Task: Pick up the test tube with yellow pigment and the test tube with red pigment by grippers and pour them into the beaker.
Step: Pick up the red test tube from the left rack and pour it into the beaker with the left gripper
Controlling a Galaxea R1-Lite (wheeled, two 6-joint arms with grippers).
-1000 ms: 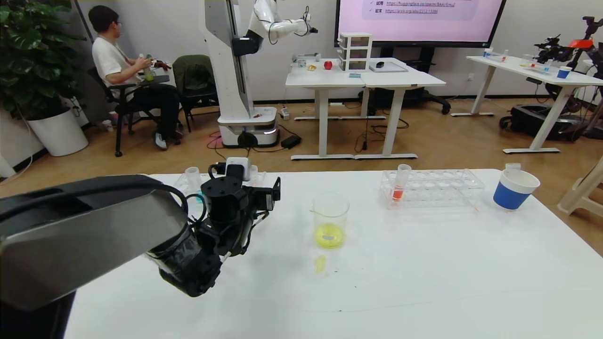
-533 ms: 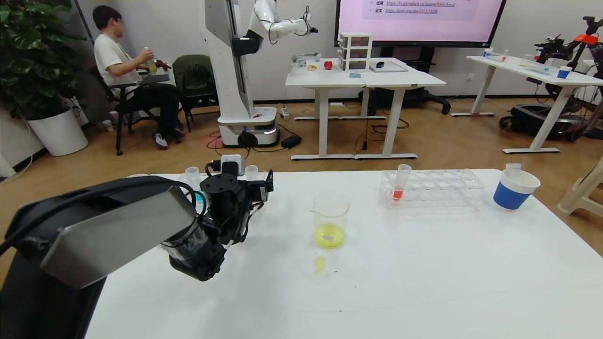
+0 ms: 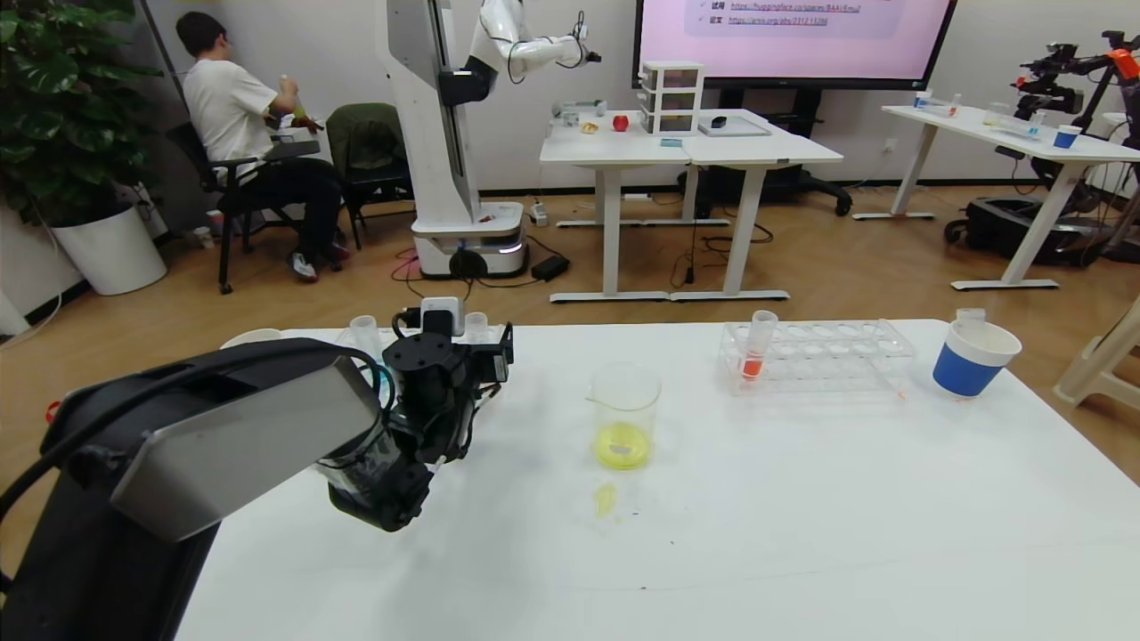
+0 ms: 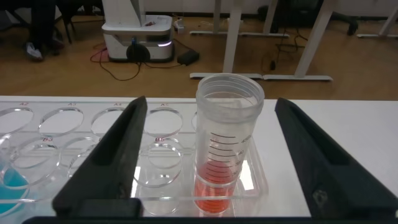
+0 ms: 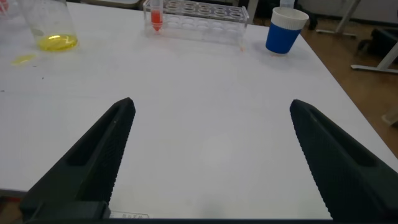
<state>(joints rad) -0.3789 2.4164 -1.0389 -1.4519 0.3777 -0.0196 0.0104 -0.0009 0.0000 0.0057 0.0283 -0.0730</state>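
My left gripper (image 3: 450, 343) is at the clear rack (image 3: 352, 343) on the table's far left. In the left wrist view its gripper (image 4: 211, 104) is open, one jaw on each side of a test tube with orange-red liquid (image 4: 227, 146) that stands upright in that rack (image 4: 81, 152), not touching it. Another tube with red pigment (image 3: 755, 347) stands in the right rack (image 3: 837, 356). The beaker (image 3: 623, 414) stands mid-table with yellow liquid in its bottom. No tube with yellow liquid shows. My right gripper (image 5: 212, 104) is open and empty over bare table, out of the head view.
A blue-and-white paper cup (image 3: 973, 358) stands at the far right, past the right rack. A small yellow spill (image 3: 606, 499) lies in front of the beaker. Blue liquid (image 4: 12, 180) sits in a tube in the left rack. My left forearm (image 3: 232, 436) covers the table's left front.
My left arm has moved a little left and toward the far rack. The beaker, the right rack and the cup have not moved.
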